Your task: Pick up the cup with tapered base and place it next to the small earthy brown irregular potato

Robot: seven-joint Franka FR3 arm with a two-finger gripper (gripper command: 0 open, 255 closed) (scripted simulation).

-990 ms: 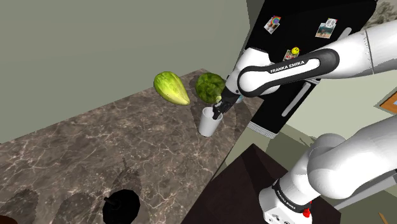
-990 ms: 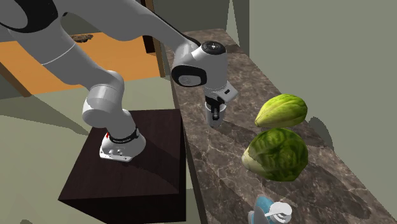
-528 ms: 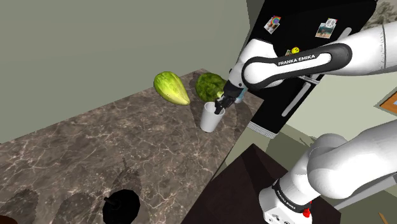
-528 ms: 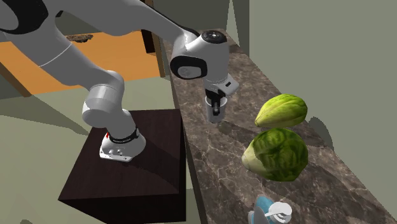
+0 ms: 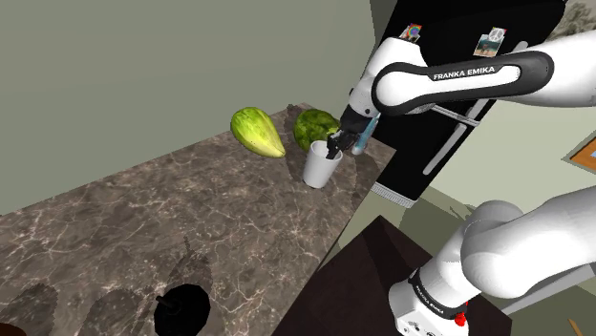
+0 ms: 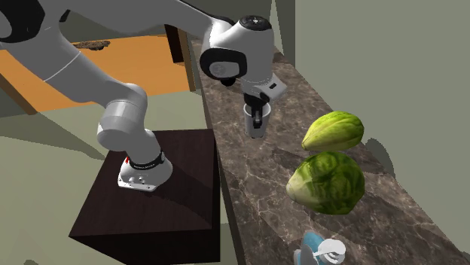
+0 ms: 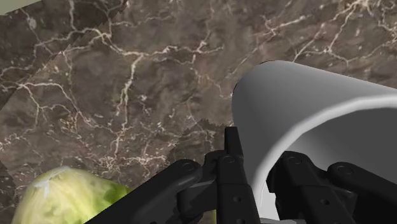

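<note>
A plain white cup point(image 5: 319, 168) that narrows toward its base hangs a little above the dark marble counter point(image 5: 153, 229), near the counter's edge. My gripper point(image 5: 334, 145) is shut on the cup's rim, one finger inside and one outside. From the second exterior view the cup point(image 6: 256, 125) hangs under the gripper point(image 6: 257, 113), with its shadow on the counter below. In the wrist view the cup point(image 7: 318, 121) is tilted, and the black fingers point(image 7: 233, 153) clasp its wall at the gripper point(image 7: 257, 156).
A pale green oval fruit point(image 5: 256, 131) and a dark green leafy head point(image 5: 315, 127) lie just beyond the cup, by the wall. A black round object point(image 5: 183, 307) sits at the counter's near end. A black fridge point(image 5: 449, 67) stands behind the arm. A blue-and-white item point(image 6: 320, 251) sits past the leafy head.
The gripper has risen with the cup, lifting it off the counter and carrying it slightly toward the green leafy head. The grip stays the same.
</note>
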